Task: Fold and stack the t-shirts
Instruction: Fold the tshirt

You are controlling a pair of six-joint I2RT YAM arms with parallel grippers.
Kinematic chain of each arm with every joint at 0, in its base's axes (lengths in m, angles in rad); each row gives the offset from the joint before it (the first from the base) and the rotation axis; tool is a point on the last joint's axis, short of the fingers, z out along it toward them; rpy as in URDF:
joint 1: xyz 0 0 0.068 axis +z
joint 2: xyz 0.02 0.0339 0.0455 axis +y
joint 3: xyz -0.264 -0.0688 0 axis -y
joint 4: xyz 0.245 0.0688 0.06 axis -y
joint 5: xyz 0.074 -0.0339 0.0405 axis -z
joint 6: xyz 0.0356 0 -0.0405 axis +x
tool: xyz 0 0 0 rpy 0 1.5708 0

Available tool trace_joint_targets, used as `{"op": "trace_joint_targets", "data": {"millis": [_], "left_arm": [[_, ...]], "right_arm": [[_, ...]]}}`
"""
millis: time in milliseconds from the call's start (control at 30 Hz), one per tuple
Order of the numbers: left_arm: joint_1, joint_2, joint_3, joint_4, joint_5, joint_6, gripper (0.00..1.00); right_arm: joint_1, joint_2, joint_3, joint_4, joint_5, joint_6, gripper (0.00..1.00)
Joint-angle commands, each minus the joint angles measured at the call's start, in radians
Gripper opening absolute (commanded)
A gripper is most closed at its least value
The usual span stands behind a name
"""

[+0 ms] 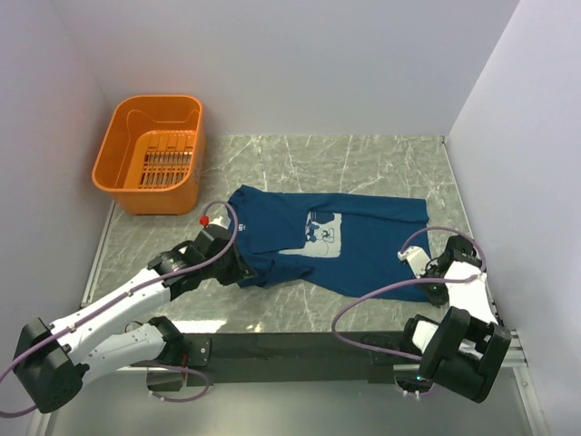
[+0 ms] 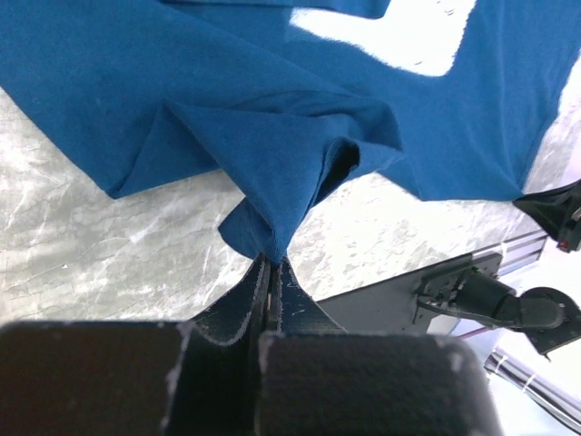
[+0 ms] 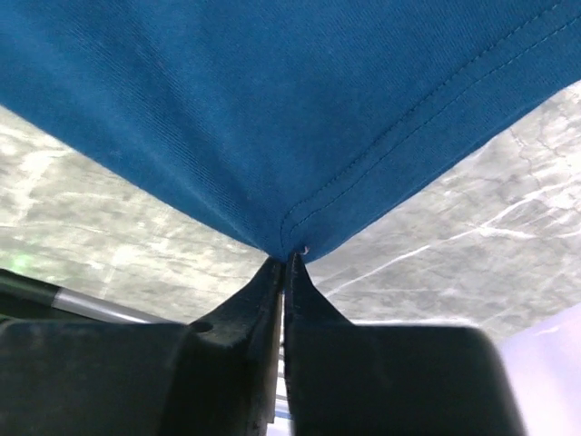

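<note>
Shows navy-blue t-shirt [image 1: 372,227] spread on the marble-patterned table [image 1: 363,159], pale chest print [image 1: 324,233] facing up, orange basket [image 1: 154,193] apart at far left. Shows left gripper [image 2: 272,265] pinched tight on a bunched fold at the shirt's near-left edge. Shows right gripper [image 3: 286,259] clamped on a stitched hem corner at the near-right side, cloth drawn to a point at the tips.

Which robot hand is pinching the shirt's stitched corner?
The right gripper: its tips are shut on a flat, hemmed corner of the navy t-shirt. The left gripper instead pinches a crumpled, bunched fold of cloth.
</note>
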Motion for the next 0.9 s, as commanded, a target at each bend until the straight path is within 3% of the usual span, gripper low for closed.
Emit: {"op": "trace_joint_targets", "data": {"millis": [0,167,333,867], "left_arm": [[0.014,-0.021,0.064,-0.002,-0.006,0.019,0.01],[0.035,-0.043,0.102,-0.007,0.001,0.013,0.01],[0.055,-0.072,0.118,-0.008,0.015,-0.004,0.01],[0.121,-0.21,0.201,-0.065,0.014,-0.007,0.0]], "right_arm": [[-0.006,-0.043,0.066,-0.071,-0.071,-0.01,0.01],[-0.007,-0.051,0.172,-0.226,-0.189,-0.041,0.0],[-0.009,-0.002,0.249,-0.278,-0.281,-0.035,0.0],[-0.03,0.069,0.424,-0.266,-0.388,0.082,0.0]]}}
